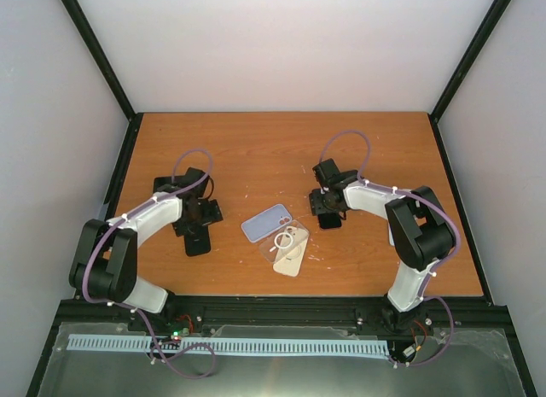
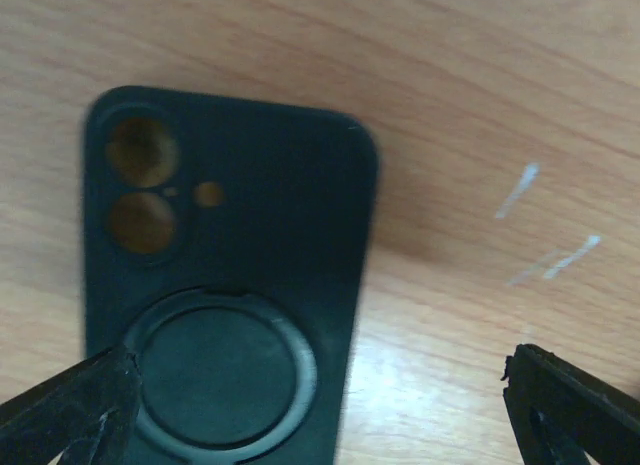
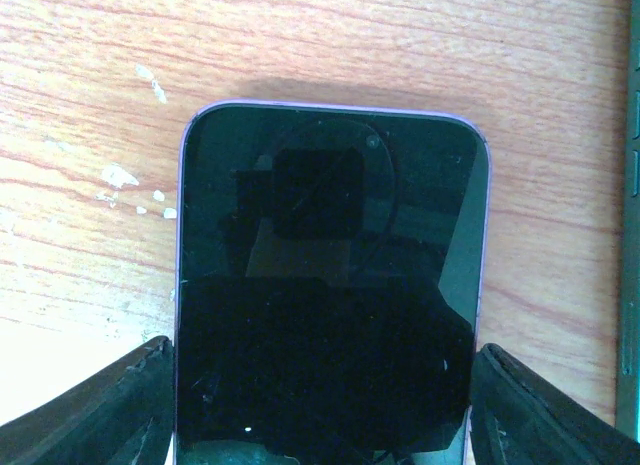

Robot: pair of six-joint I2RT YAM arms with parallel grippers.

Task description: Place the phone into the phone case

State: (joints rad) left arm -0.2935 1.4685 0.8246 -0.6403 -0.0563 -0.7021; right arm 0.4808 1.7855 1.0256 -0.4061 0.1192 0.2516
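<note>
A black phone case (image 2: 230,285) lies back up on the wooden table, with two camera holes and a round ring. It also shows in the top view (image 1: 198,242). My left gripper (image 2: 320,410) is open just above it; the left finger overlaps the case and the right finger is over bare wood. It shows in the top view (image 1: 196,222) too. A phone (image 3: 325,305) with a dark screen and a purple rim lies screen up. My right gripper (image 3: 325,425) is shut on its two long sides, and shows in the top view (image 1: 328,205) above the phone (image 1: 329,220).
A lilac case (image 1: 266,222), a clear case with a white ring (image 1: 287,237) and a gold phone or case (image 1: 292,258) lie together at mid table. Black flat items (image 1: 165,185) lie under the left arm. A dark edge with buttons (image 3: 632,235) lies right of the phone.
</note>
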